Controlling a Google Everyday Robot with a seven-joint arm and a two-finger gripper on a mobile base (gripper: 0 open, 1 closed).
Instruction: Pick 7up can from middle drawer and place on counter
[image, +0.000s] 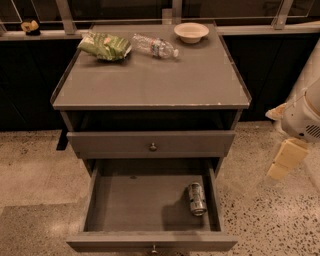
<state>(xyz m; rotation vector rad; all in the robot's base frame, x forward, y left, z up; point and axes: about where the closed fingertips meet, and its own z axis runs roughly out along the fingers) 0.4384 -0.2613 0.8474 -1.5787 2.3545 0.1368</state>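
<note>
1. A grey cabinet stands on a speckled floor (35, 175) in front of a dark railing. The middle drawer (131, 206) is pulled well out toward the camera.
2. The 7up can (196, 198) lies on its side on the drawer's floor, close to the right wall. Its shiny top points toward the drawer's front, and its shadow falls to the left.
3. The drawer above (110, 144) is pushed in, with a small round knob (153, 147) at the centre of its flat front.
4. The counter (150, 82) carries three things along its back edge: a green snack bag (104, 46) at the left, a clear water bottle (154, 47) lying on its side beside it, and a pale bowl (191, 32) at the right. The counter's front edge shows pale chips.
5. The robot's gripper (284, 160) hangs in the air to the right of the cabinet, a little higher than the counter and well apart from the can. It touches nothing, and it is spread fully open.
</note>
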